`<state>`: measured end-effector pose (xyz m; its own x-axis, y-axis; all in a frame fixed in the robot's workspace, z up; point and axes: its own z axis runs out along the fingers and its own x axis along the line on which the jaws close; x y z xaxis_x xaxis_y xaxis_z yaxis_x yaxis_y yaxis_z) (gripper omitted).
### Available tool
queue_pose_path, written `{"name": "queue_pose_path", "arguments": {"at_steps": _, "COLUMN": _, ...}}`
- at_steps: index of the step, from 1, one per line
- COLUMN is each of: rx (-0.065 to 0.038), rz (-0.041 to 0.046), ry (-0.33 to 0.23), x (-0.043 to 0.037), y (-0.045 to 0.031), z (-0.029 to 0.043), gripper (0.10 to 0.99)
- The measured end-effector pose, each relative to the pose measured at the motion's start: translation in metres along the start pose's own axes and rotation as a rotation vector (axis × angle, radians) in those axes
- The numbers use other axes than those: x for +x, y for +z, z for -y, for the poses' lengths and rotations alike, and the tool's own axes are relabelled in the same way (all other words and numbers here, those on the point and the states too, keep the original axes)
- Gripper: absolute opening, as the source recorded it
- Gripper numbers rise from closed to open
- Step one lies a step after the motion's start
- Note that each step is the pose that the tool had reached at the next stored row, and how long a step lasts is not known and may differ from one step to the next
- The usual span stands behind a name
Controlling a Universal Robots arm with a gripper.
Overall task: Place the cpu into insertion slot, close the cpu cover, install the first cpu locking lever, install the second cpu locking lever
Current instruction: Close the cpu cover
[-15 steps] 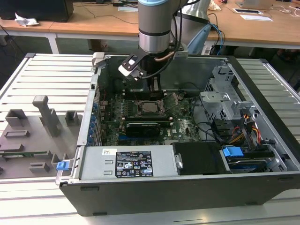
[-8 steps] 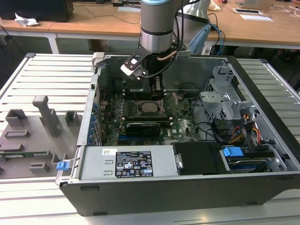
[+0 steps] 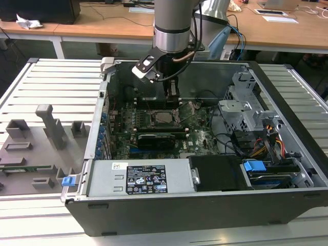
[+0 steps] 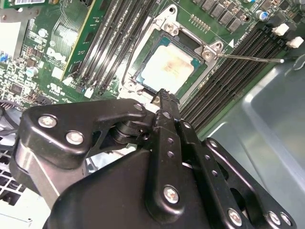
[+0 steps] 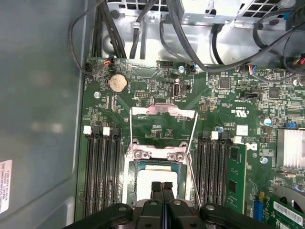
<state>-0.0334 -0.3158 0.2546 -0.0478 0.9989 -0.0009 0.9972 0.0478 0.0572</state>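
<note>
The cpu (image 4: 167, 67), a pale silver square, lies seated in the insertion slot (image 4: 143, 78) on the green board; in the exterior view the cpu (image 3: 165, 118) is at the case's middle. The cpu cover (image 5: 163, 123), a silver frame with a window, is swung open away from the socket, hinged at its far edge. Thin locking lever rods (image 5: 191, 174) (image 4: 250, 58) stand free beside the socket. My gripper (image 5: 162, 187) (image 4: 162, 95) (image 3: 173, 101) hovers just over the cpu's near edge, fingers pressed together and holding nothing.
Black memory slots (image 5: 100, 171) flank the socket on both sides. A long black card (image 3: 156, 139) sits in front of it in the exterior view. Cables (image 5: 209, 62) and a drive cage (image 3: 246, 110) crowd the exterior view's right. The case wall (image 5: 38, 105) is close by.
</note>
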Motion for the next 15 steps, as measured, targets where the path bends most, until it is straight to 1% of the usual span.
{"name": "queue_pose_path", "arguments": {"at_steps": 3, "rx": 0.000, "rz": 0.0000, "ry": 0.000, "x": 0.0000, "y": -0.0039, "z": -0.0002, "gripper": 0.106}}
{"name": "queue_pose_path", "arguments": {"at_steps": 6, "rx": 0.000, "rz": -0.0002, "ry": 0.000, "x": 0.0000, "y": -0.0057, "z": -0.0010, "gripper": 0.106}}
{"name": "queue_pose_path", "arguments": {"at_steps": 15, "rx": 0.004, "rz": -0.0002, "ry": 0.000, "x": -0.0006, "y": -0.0054, "z": -0.0126, "gripper": 0.106}}
